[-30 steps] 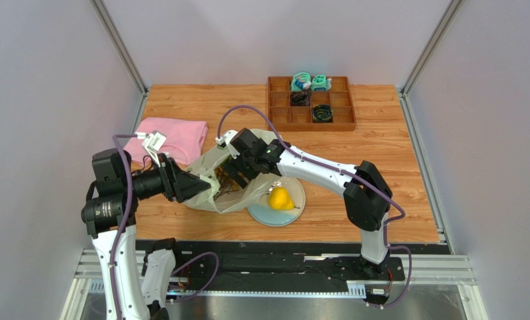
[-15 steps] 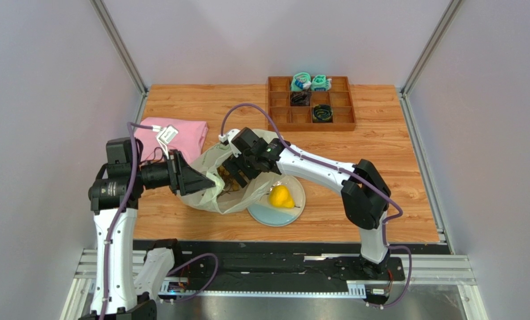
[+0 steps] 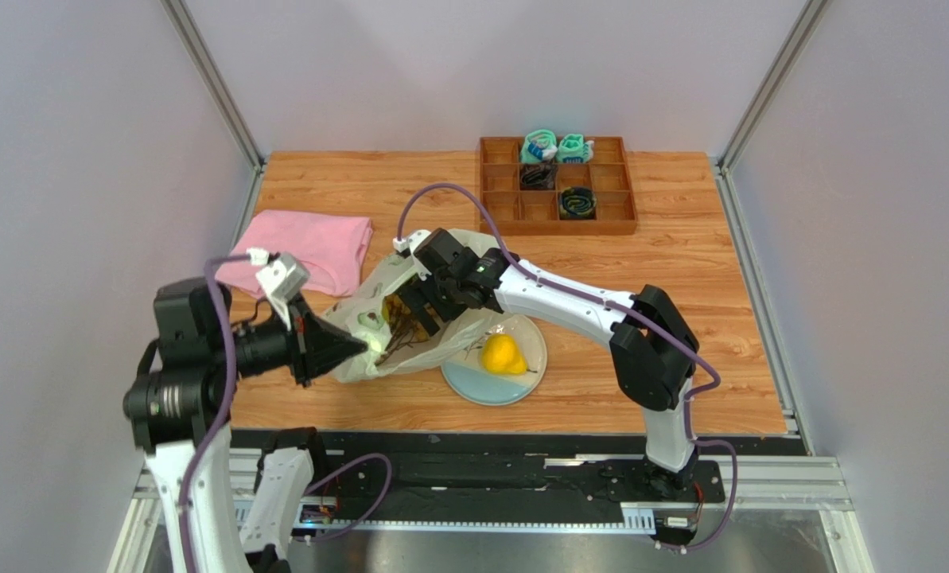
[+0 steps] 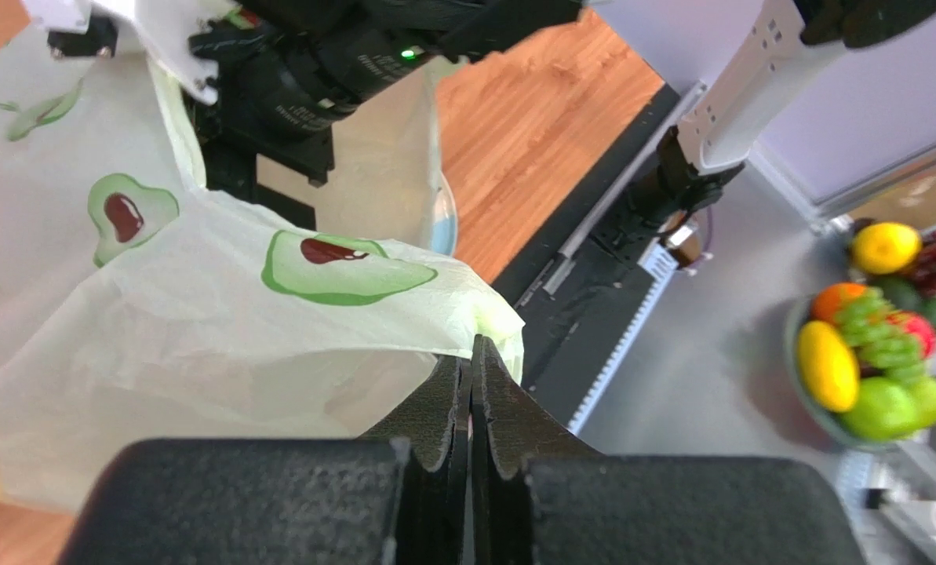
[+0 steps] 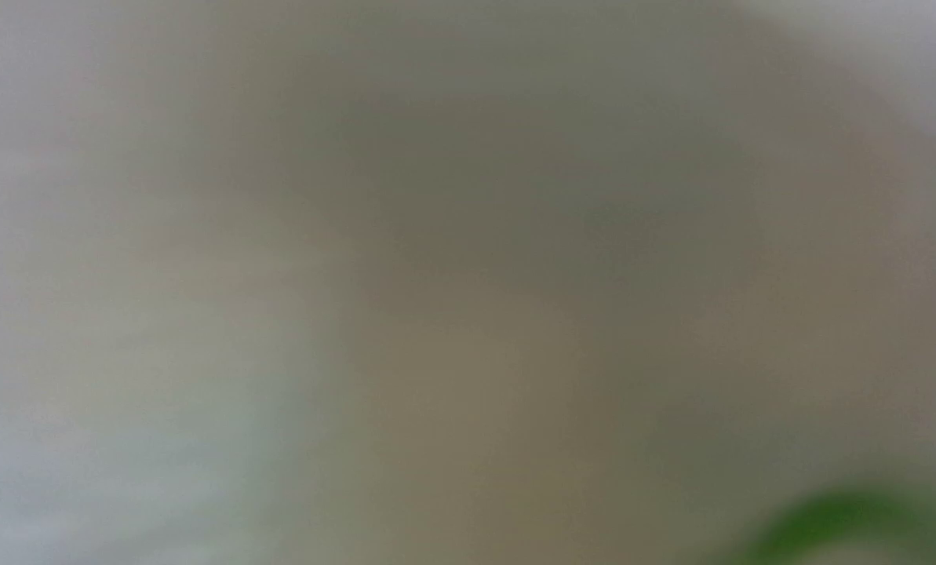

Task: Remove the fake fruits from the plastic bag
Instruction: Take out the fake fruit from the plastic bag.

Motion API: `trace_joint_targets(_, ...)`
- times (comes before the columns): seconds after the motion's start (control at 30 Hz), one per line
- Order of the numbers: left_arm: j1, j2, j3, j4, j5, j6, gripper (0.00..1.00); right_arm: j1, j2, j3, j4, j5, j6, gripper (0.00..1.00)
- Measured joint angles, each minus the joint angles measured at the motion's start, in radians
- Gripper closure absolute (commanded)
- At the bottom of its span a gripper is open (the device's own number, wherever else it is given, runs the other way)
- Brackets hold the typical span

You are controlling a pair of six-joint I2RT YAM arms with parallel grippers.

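While the left arm reaches in high from the near-left corner, its left hand [image 3: 357, 347] is clenched on the near rim of the plastic bag [image 3: 371, 293], which lies on the desk [image 3: 682, 299] just beside the plate [image 3: 481, 395]. The right arm folds back over the plate, with the right hand [image 3: 407, 320] sunk in the bag's mouth. Its wrist view is all blur, so its grip cannot be told. A yellow pear [image 3: 502, 353] sits on the plate.

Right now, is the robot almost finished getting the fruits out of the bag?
Hard to say. Done: one yellow pear lies on the plate. In hand: the left gripper pinches the plastic bag at its edge while the right gripper reaches inside; whether it holds a fruit is hidden. Left: any fruits inside the bag.
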Motion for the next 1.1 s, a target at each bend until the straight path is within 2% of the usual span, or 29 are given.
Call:
trace_joint_targets(0.13,0.025,-0.155,0.018,-0.030,0.010,0.039,1.00,0.021,0.005,0.000,0.014,0.041,0.000,0.06)
trace_joint_targets(0.37,0.081,-0.312,0.026,-0.045,0.010,0.051,1.00,0.097,0.040,0.027,0.039,0.132,-0.016,0.03)
trace_joint_targets(0.63,0.082,-0.331,-0.065,-0.045,0.014,0.042,1.00,0.105,0.130,0.094,0.066,0.190,-0.045,0.00)
trace_joint_targets(0.77,0.080,-0.374,-0.100,-0.047,-0.010,0.016,1.00,0.103,0.174,0.146,0.063,0.226,-0.044,0.02)
trace_joint_targets(0.9,0.070,-0.419,-0.103,-0.048,-0.028,-0.003,1.00,0.104,0.184,0.177,0.046,0.204,-0.032,0.03)
trace_joint_targets(1.0,0.064,-0.413,-0.101,-0.048,-0.032,-0.003,1.00,0.109,0.184,0.178,0.033,0.188,-0.027,0.09)
trace_joint_targets(1.1,0.064,-0.388,-0.085,-0.053,-0.039,-0.009,1.00,0.119,0.183,0.178,0.023,0.122,-0.035,0.09)
